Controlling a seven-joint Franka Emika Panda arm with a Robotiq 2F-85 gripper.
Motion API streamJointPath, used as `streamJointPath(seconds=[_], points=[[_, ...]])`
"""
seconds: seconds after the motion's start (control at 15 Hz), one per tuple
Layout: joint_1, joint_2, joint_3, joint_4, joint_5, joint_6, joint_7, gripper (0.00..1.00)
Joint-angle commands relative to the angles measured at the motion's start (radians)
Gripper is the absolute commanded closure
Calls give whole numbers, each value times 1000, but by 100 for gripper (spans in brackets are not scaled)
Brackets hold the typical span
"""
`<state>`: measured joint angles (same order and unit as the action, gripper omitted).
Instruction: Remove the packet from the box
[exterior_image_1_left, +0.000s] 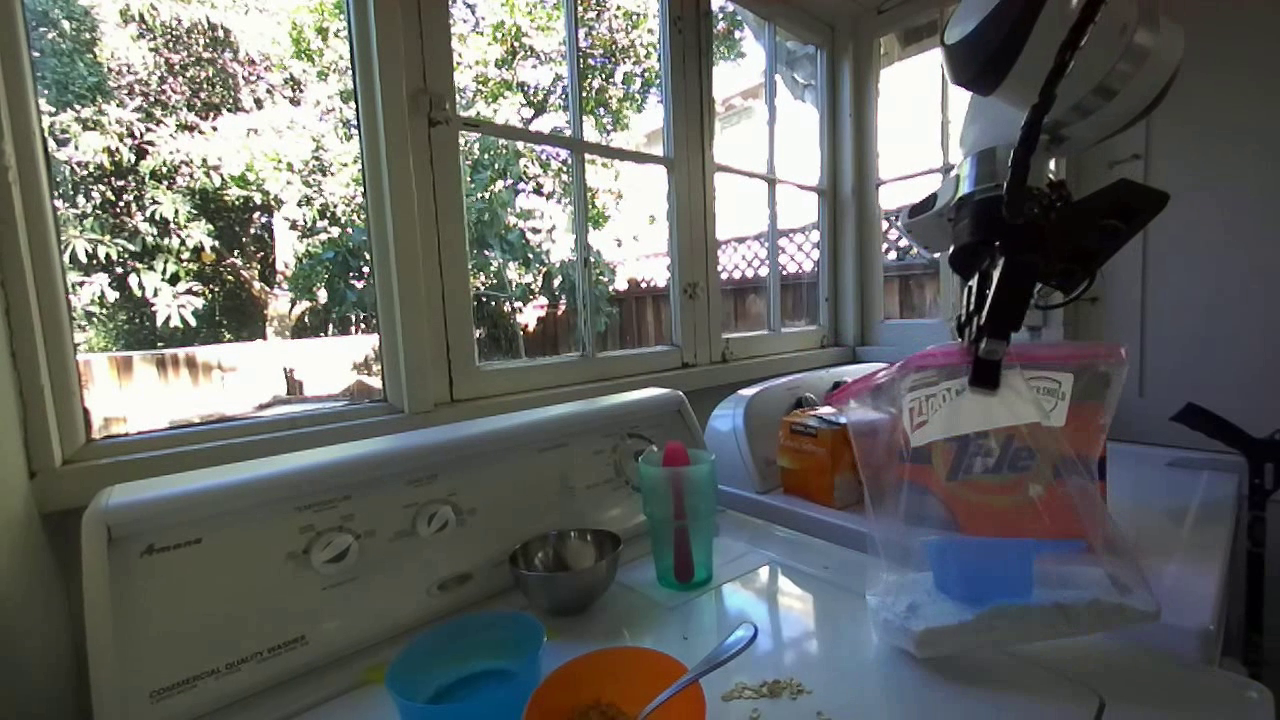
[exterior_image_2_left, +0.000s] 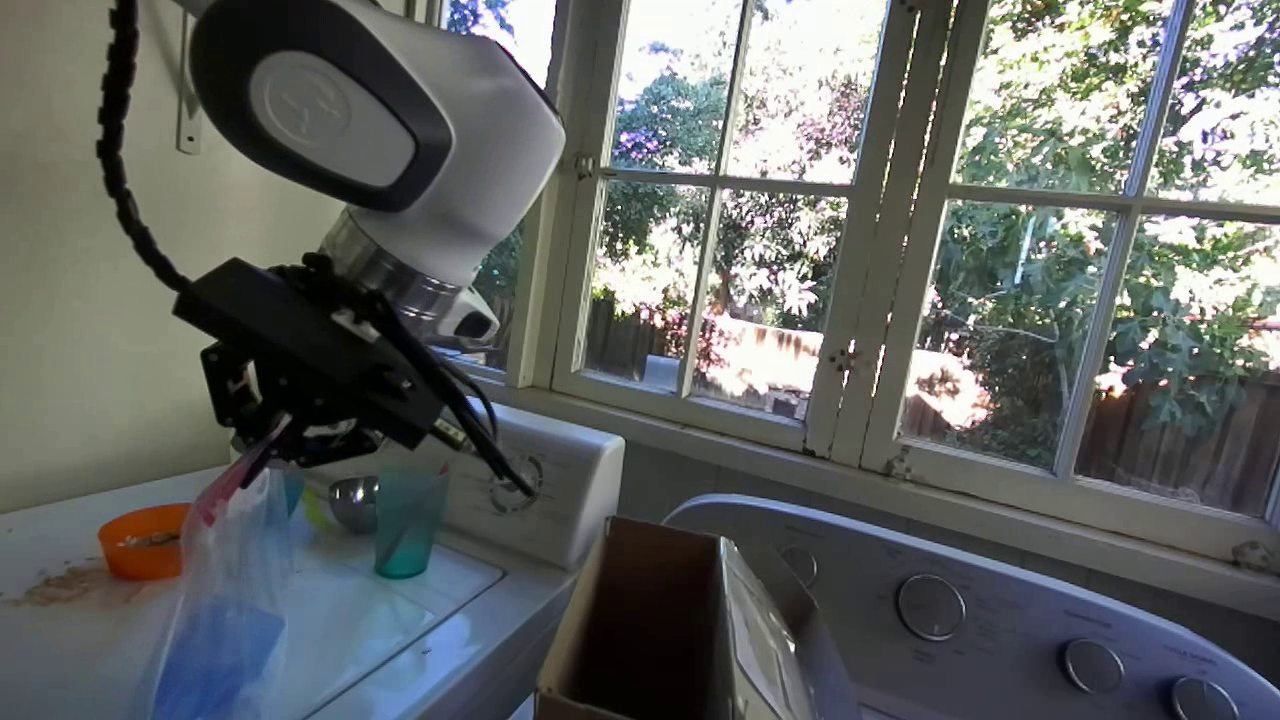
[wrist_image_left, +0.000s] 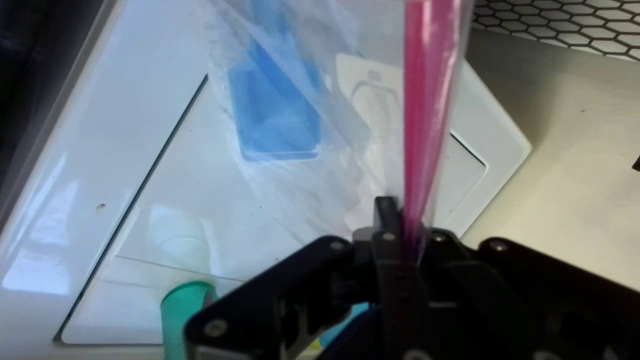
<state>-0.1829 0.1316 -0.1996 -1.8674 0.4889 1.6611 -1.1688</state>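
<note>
Gripper (exterior_image_1_left: 985, 375): I have the fingers pinched on the pink strip (wrist_image_left: 422, 110) of the packet (exterior_image_1_left: 1000, 500).
Packet: upright, outside the box (exterior_image_2_left: 757, 645), above the washer (exterior_image_1_left: 790, 610) — I can't tell whether touching.
Box: mouth open.

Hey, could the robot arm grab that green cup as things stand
Probably not yet: its pincer is clamped on the pink seal strip of the plastic bag and would likely have to release it first. The green cup itself looks upright and unblocked.
</note>
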Motion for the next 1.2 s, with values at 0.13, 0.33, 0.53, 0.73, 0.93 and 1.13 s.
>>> streamJointPath(seconds=[0.13, 0.33, 0.53, 0.73, 0.93, 1.13], points=[[-1, 45, 62, 3, -6, 1, -27, 99], [0, 69, 81, 11, -39, -18, -30, 99], [8, 85, 91, 16, -116, -28, 4, 99], [9, 92, 102, 16, -152, -26, 11, 65], [9, 72, 109, 5, -130, 1, 23, 42], [11, 33, 113, 4, -125, 25, 20, 20]])
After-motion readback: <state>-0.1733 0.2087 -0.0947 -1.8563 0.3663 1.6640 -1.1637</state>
